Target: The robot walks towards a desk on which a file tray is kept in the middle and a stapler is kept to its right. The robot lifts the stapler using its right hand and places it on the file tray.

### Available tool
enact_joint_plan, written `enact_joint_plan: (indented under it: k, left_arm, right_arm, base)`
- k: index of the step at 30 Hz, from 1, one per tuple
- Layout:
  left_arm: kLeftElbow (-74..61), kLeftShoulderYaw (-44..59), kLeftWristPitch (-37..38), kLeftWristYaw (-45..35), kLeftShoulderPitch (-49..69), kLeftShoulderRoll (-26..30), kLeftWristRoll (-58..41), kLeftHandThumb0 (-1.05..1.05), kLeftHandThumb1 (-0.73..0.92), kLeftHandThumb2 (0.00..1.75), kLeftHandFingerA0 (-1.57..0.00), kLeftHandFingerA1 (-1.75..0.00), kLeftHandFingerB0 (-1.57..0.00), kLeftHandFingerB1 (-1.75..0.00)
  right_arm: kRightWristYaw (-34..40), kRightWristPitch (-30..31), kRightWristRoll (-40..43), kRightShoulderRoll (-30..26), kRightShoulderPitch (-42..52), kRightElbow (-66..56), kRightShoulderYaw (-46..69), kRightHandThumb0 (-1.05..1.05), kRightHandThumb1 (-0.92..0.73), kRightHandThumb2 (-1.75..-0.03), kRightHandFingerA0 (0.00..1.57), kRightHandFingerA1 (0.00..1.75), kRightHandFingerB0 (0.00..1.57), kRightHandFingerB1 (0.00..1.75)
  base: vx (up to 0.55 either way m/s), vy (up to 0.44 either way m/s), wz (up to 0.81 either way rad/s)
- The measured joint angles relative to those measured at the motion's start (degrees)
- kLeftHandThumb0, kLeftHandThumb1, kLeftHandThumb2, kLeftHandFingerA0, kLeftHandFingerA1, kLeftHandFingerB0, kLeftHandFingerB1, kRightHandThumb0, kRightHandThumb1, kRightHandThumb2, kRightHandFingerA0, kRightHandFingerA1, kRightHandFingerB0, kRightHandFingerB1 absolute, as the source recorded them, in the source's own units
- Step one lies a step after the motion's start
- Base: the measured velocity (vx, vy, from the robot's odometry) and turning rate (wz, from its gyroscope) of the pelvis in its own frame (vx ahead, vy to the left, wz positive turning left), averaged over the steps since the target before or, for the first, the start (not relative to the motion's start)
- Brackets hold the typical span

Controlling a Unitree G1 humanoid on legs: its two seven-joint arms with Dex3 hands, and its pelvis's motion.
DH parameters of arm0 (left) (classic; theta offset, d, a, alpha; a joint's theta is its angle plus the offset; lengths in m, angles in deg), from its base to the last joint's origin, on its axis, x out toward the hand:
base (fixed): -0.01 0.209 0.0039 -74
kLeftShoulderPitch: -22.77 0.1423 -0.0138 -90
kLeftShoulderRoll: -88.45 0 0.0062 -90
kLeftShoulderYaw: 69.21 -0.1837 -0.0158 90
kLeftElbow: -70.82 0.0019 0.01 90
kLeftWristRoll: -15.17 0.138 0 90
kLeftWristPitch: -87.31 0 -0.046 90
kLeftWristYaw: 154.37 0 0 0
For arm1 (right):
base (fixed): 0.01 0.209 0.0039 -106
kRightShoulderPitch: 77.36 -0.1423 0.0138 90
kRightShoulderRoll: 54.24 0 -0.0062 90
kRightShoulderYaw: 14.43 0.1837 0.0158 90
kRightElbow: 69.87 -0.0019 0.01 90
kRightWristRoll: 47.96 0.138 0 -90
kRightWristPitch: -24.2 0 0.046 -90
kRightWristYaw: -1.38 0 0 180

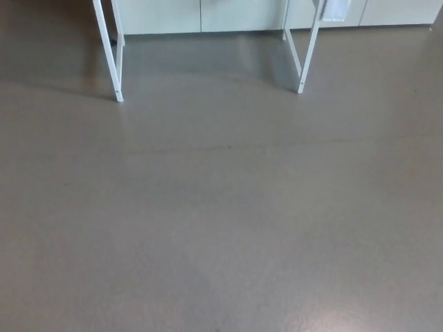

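Only the lower part of the desk shows in the head view: a white left leg frame (111, 52) and a white right leg frame (304, 52) at the top of the picture. The desk top, the file tray and the stapler are out of the picture. Neither of my hands shows.
Grey floor (221, 207) fills most of the view between me and the desk. Pale cabinet fronts (235, 14) run along the wall behind the desk legs. A small white box (336, 10) hangs by the right leg frame.
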Motion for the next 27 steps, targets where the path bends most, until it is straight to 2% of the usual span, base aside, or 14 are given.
enact_joint_plan:
  k: [1, 6, 8, 9, 10, 11, 12, 13, 14, 19, 20, 21, 25, 27]
  left_arm:
    - [-1.45, -0.26, -0.03, -0.12, 0.48, 0.33, 0.08, -0.37, 0.58, 1.14, -0.03, -0.53, 0.0, -0.51]
    - [-8.08, -0.89, -0.1, -0.93, 2.34, 0.54, 0.14, -0.36, 0.58, 1.14, -0.02, -0.53, 0.0, -0.51]
    - [-9.69, -0.91, -0.72, -1.07, 2.61, 0.56, 0.12, -0.72, 0.92, 0.68, -0.11, -0.46, -0.08, -0.32]
    - [-10.2, -0.87, -1.11, -1.14, 2.66, 0.57, 0.1, -0.79, 0.74, 1.07, -0.12, -0.55, 0.0, -0.4]
    - [-10.65, -0.8, -1.46, -1.24, 2.75, 0.57, 0.07, -0.71, 0.91, 0.68, -0.07, -0.46, -0.08, -0.29]
    - [-11.11, -0.55, -1.94, -1.38, 2.82, 0.56, -0.04, -0.74, 0.74, 1.08, -0.04, -0.52, -0.01, -0.4]
    - [-11.56, -0.35, -2.54, -1.45, 2.9, 0.56, -0.11, -0.73, 0.92, 0.7, -0.07, -0.46, -0.09, -0.29]
    - [-11.97, -0.23, -2.93, -1.51, 3.09, 0.56, -0.13, -0.74, 0.73, 1.09, -0.05, -0.52, -0.01, -0.39]
    - [-12.32, -0.17, -3.26, -1.54, 3.27, 0.56, -0.15, -0.75, 0.75, 1.03, -0.08, -0.52, -0.04, -0.43]
    - [-13.07, -0.18, -4.4, -1.61, 3.43, 0.74, -0.06, -0.74, 0.74, 1.09, -0.06, -0.53, 0.0, -0.41]
    - [-12.99, -0.19, -4.44, -1.62, 3.42, 0.82, -0.05, -0.74, 0.74, 1.09, -0.06, -0.53, 0.0, -0.41]
    - [-12.82, -0.19, -4.5, -1.62, 3.38, 0.95, -0.04, -0.79, 0.76, 1.09, -0.12, -0.55, 0.0, -0.42]
    - [-12.95, -0.28, -4.54, -1.63, 3.66, 1.37, 0.01, -0.71, 0.74, 1.09, -0.08, -0.54, -0.01, -0.43]
    - [-12.94, -0.32, -4.54, -1.64, 3.63, 1.4, 0.02, -0.77, 0.74, 1.08, -0.13, -0.56, -0.02, -0.43]
  right_arm:
    - [-0.04, 0.01, 0.05, 0.0, 0.14, 0.0, 0.0, -0.58, -0.78, -0.64, 0.0, 0.42, 0.0, 0.08]
    - [-0.15, 0.18, 0.55, 0.09, 0.52, -1.17, 0.3, -0.58, -0.79, -0.64, 0.0, 0.3, 0.0, 0.08]
    - [-0.15, 0.23, 0.72, 0.13, 0.79, -1.38, 0.31, -0.63, -0.64, -0.92, 0.0, 0.29, 0.0, 0.09]
    - [-0.15, 0.24, 0.8, 0.14, 0.8, -1.38, 0.31, -0.55, -0.79, -0.63, 0.0, 0.24, 0.0, 0.07]
    - [-0.15, 0.25, 0.83, 0.13, 0.77, -1.28, 0.29, -0.68, -0.67, -0.9, 0.0, 0.21, 0.0, 0.0]
    - [-0.15, 0.24, 0.84, 0.12, 0.62, -0.88, 0.22, -0.68, -0.65, -0.91, 0.0, 0.28, 0.0, 0.06]
    - [-0.13, 0.24, 0.92, 0.15, 0.54, -0.52, 0.25, -0.58, -0.8, -0.64, 0.0, 0.25, 0.0, 0.05]
    - [-0.14, 0.31, 0.92, 0.11, 0.53, -0.36, 0.09, -0.69, -0.65, -0.91, 0.0, 0.21, 0.0, 0.02]
    - [-0.15, 0.49, 0.92, 0.12, 0.62, -0.43, -0.05, -0.56, -0.77, -0.65, 0.0, 0.31, 0.0, 0.09]
    - [-0.18, 0.56, 1.57, 0.61, 1.19, -0.93, 0.29, -0.59, -0.79, -0.63, 0.0, 0.44, 0.0, 0.09]
    - [-0.19, 0.53, 1.63, 0.62, 1.12, -0.87, 0.29, -0.59, -0.79, -0.63, 0.0, 0.44, 0.0, 0.09]
    - [-0.2, 0.45, 1.69, 0.67, 0.97, -0.53, 0.28, -0.68, -0.63, -0.91, 0.0, 0.42, 0.0, 0.06]
    - [-0.25, 0.49, 1.9, 0.67, 0.8, 0.03, 0.46, -0.56, -0.79, -0.63, 0.02, 0.52, 0.0, 0.08]
    - [-0.23, 0.57, 1.92, 0.71, 0.88, -0.22, 0.49, -0.64, -0.62, -0.91, 0.01, 0.47, 0.0, 0.09]
  base:
    - [0.11, -0.238, 0.19]
    - [0.22, -0.172, 0.11]
    - [0.16, -0.133, -0.04]
    - [0.14, -0.078, -0.04]
    - [0.13, -0.034, -0.05]
    - [0.13, -0.013, -0.07]
    - [0.13, 0.019, -0.08]
    - [0.15, 0.049, -0.04]
    - [0.18, 0.089, -0.08]
    - [0.28, 0.119, 0.12]
    - [0.31, 0.103, 0.13]
    - [0.17, 0.05, 0.06]
    - [0.13, -0.015, 0.08]
    - [0.16, -0.094, 0.07]
